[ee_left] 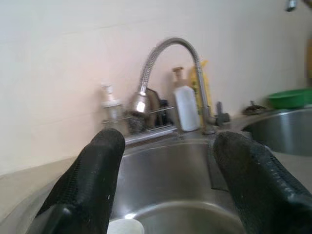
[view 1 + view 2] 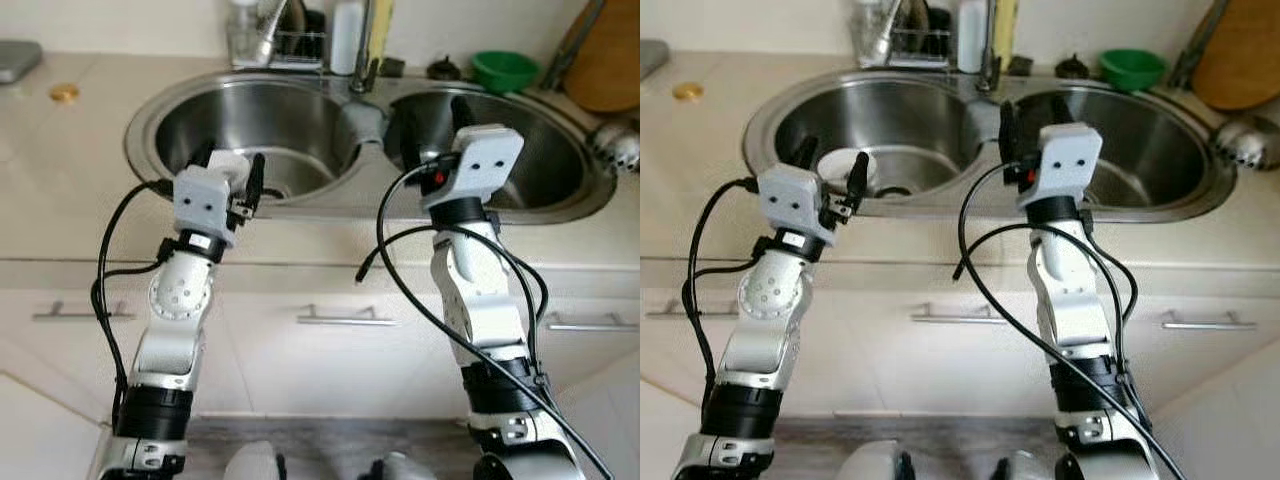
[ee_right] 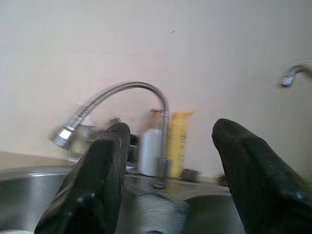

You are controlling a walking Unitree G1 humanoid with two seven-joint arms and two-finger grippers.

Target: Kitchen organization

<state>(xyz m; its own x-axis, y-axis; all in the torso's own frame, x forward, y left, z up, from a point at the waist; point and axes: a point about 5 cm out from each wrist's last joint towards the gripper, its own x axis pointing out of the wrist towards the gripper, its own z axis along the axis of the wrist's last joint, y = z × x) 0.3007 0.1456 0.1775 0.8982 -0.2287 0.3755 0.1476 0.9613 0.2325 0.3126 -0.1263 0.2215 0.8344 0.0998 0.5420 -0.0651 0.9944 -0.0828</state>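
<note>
Double steel sink (image 2: 330,205) in pale counter; white cup (image 2: 847,165) in its left bowl. Left gripper (image 2: 232,170) above cup, right gripper (image 2: 1006,130) over divider, both spread, empty. Risk: fingers tipping cup

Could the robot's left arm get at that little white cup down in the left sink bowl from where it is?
Probably yes. The left gripper hangs open over the front rim of the left sink bowl, with the white cup just below its fingers and nothing between.
</note>
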